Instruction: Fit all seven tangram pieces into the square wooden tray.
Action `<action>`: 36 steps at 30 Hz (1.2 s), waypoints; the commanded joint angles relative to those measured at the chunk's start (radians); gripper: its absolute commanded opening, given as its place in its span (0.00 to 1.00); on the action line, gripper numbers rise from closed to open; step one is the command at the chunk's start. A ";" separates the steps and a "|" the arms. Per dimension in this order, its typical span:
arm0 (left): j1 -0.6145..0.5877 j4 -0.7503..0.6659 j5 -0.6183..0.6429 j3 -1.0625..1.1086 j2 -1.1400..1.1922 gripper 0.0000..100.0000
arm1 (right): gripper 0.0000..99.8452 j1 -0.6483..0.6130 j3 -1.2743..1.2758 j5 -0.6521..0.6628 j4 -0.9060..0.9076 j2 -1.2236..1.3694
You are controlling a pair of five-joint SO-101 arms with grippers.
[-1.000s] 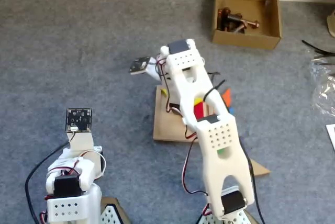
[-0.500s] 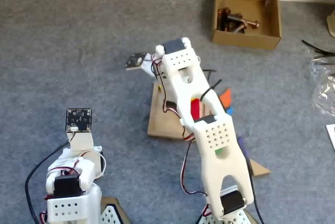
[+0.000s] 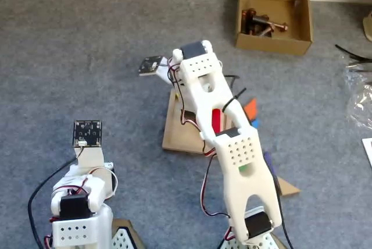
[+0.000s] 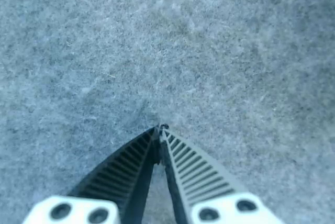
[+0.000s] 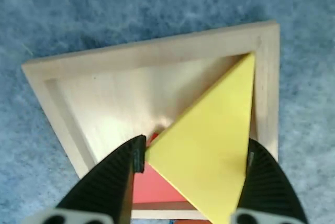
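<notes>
While the left gripper (image 4: 159, 130) hangs over bare grey carpet (image 4: 157, 35) with its two ribbed fingers pressed together at the tips and nothing between them, the right gripper (image 5: 193, 156) is down over the square wooden tray (image 5: 157, 43). Its fingers stand on either side of the yellow triangle (image 5: 209, 140), and they appear to pinch it, though the contact on the far edge is hard to make out. This triangle is tilted over the tray, one point reaching into a corner and one long side running along the rim. A red piece (image 5: 157, 187) sits just beside it, partly tucked under its lower edge. From the high view, the right arm (image 3: 232, 144) stretches across the tray and hides most of it. An orange piece (image 3: 250, 109) and a blue piece (image 3: 256, 123) peek out at the arm's side. A cardboard box (image 3: 273, 16) sits well apart, and the left arm (image 3: 81, 196) is folded back near its base.
</notes>
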 commanded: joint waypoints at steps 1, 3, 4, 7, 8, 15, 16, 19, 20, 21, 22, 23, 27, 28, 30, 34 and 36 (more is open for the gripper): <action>-0.008 0.008 0.002 0.021 0.007 0.00 | 0.21 -0.010 -0.065 -0.006 0.010 -0.082; -0.008 0.008 0.002 0.021 0.007 0.00 | 0.21 -0.005 -0.065 -0.006 0.010 -0.082; -0.008 0.008 0.002 0.021 0.007 0.00 | 0.21 -0.004 -0.065 -0.006 0.010 -0.082; -0.008 0.008 0.002 0.021 0.007 0.00 | 0.21 0.004 -0.065 -0.006 0.010 -0.082; -0.008 0.008 0.002 0.021 0.007 0.00 | 0.21 0.005 -0.065 -0.006 0.010 -0.082; -0.008 0.008 0.002 0.021 0.007 0.00 | 0.25 0.007 -0.071 -0.037 0.010 -0.082; -0.008 0.008 0.002 0.021 0.007 0.00 | 0.26 0.007 -0.071 -0.037 0.010 -0.084; -0.008 0.008 0.002 0.021 0.007 0.00 | 0.27 0.007 -0.073 -0.048 0.010 -0.084; -0.008 0.008 0.002 0.021 0.007 0.00 | 0.27 0.007 -0.073 -0.048 0.010 -0.084; -0.008 0.008 0.002 0.021 0.007 0.00 | 0.27 0.007 -0.073 -0.044 0.010 -0.084; -0.008 0.008 0.002 0.021 0.007 0.00 | 0.27 0.007 -0.073 -0.044 0.010 -0.084; -0.008 0.008 0.002 0.021 0.007 0.00 | 0.27 0.007 -0.073 -0.044 0.010 -0.084; -0.008 0.008 0.002 0.021 0.007 0.00 | 0.30 0.005 -0.073 -0.048 0.010 -0.084; -0.008 0.008 0.002 0.021 0.007 0.00 | 0.32 0.005 -0.073 -0.049 0.010 -0.084; -0.008 0.008 0.002 0.021 0.007 0.00 | 0.34 0.005 -0.073 -0.049 0.010 -0.084; -0.008 0.008 0.002 0.021 0.007 0.00 | 0.35 0.005 -0.073 -0.049 0.010 -0.084; -0.008 0.008 0.002 0.021 0.007 0.00 | 0.35 0.005 -0.074 -0.051 0.010 -0.084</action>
